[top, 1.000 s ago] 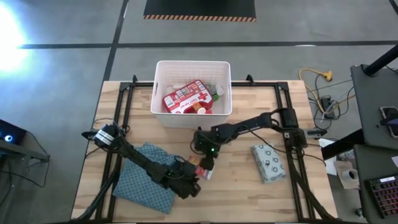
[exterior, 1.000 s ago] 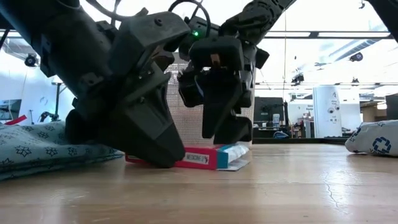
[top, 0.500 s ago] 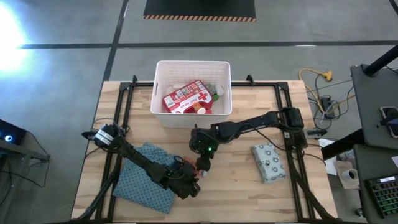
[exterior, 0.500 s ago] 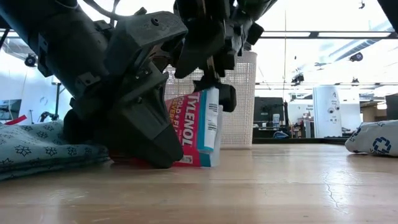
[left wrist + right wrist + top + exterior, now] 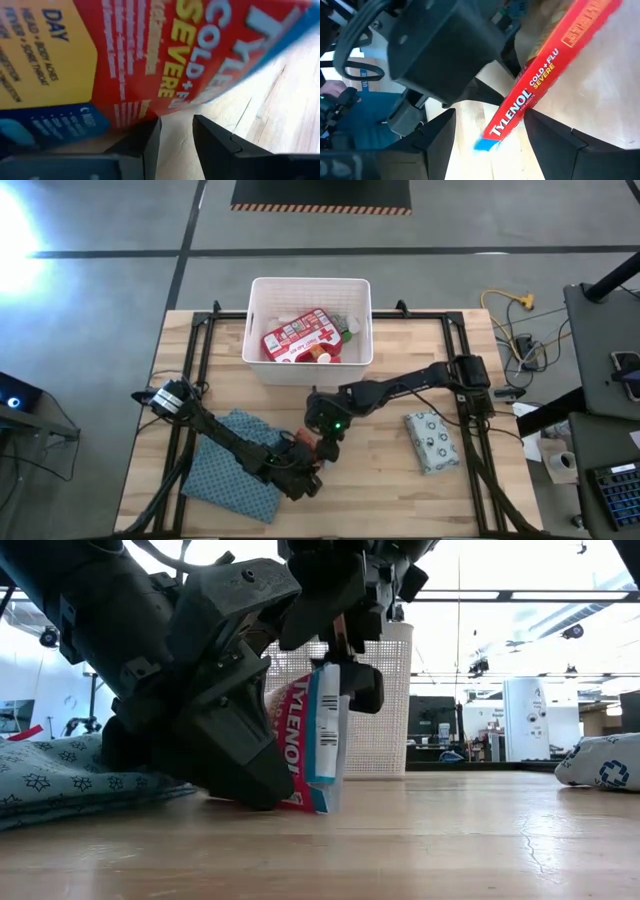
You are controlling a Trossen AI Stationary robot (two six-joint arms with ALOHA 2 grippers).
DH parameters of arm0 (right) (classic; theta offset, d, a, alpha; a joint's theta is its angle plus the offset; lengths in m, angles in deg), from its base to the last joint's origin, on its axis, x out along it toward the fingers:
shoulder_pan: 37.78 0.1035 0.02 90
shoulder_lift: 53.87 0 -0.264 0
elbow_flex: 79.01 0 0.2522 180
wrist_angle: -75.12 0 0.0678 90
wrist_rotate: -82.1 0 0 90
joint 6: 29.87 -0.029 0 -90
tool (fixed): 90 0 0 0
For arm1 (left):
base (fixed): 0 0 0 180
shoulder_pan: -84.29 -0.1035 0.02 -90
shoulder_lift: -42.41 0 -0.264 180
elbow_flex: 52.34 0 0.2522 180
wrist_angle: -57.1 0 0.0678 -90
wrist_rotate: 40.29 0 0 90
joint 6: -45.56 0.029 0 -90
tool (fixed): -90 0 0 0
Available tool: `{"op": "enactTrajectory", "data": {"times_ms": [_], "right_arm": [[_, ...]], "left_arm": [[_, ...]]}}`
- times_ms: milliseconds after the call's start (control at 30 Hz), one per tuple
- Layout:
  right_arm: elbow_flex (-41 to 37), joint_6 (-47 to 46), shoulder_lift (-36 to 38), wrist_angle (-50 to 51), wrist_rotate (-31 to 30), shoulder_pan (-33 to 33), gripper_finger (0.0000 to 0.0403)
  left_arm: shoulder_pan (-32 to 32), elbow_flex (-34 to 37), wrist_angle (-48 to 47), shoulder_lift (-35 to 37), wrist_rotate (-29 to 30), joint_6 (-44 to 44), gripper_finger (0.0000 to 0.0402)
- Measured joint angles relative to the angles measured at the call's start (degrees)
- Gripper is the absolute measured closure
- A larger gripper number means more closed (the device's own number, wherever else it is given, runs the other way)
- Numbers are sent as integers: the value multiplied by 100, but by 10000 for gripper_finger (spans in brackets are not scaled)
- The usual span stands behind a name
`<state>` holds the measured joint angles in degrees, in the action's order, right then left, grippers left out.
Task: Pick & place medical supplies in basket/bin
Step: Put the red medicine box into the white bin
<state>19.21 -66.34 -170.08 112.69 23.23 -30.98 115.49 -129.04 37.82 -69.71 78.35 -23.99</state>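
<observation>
The small red-blue-white Tylenol box [image 5: 310, 740] stands almost on edge in the table's near middle, red in the high view [image 5: 303, 440]. Its bottom edge [image 5: 312, 806] rests on the wood. My right gripper [image 5: 335, 690] is shut on its top. My left gripper [image 5: 262, 790] sits low on the box's left, fingers a narrow gap apart [image 5: 176, 125], and the box leans toward it. The white slotted bin [image 5: 258, 330] at the far middle holds the red-and-white first aid case [image 5: 300, 335] and a green-capped bottle [image 5: 352, 328]. The pale dotted soft pack [image 5: 432, 440] lies to the right. My right gripper pinches the box between its two fingers at the upper end [image 5: 328, 675], coming from above and pointing down. In its wrist view the box's narrow red side [image 5: 530, 95] runs between the fingers [image 5: 555, 145]. The box is tilted, bottom edge on the table. My left gripper slants down against the box's red face near the bottom edge [image 5: 145, 107], coming from the table's left. One fingertip [image 5: 150, 132] meets the box there. Nothing is between the fingers.
The blue-green patterned cloth [image 5: 235, 470] lies under the left arm at the near left, also seen in the low view [image 5: 60, 775]. The bin's slotted wall [image 5: 385, 700] stands right behind the box. Bare wood lies between the box and the soft pack [image 5: 600, 760].
The box lay flat on the table a second ago. My right gripper has risen and shifted slightly toward the table's left, tipping the box up until it stands nearly upright. The bottom edge stayed on the wood beside my left gripper, which kept still.
</observation>
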Motion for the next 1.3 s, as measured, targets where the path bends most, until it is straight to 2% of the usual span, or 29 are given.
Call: {"op": "enactTrajectory", "data": {"times_ms": [133,400,867,1300], "right_arm": [[116,2,-4,39,-26,13,172],[230,221,-13,803,-761,41,172],[241,216,-13,769,-1670,266,172],[561,109,-13,768,-2588,697,172]], "left_arm": [[0,0,2,-2,5,1,299],[25,2,4,-6,30,4,299],[61,2,2,-9,30,4,299],[367,11,-54,-17,390,-250,299]]}}
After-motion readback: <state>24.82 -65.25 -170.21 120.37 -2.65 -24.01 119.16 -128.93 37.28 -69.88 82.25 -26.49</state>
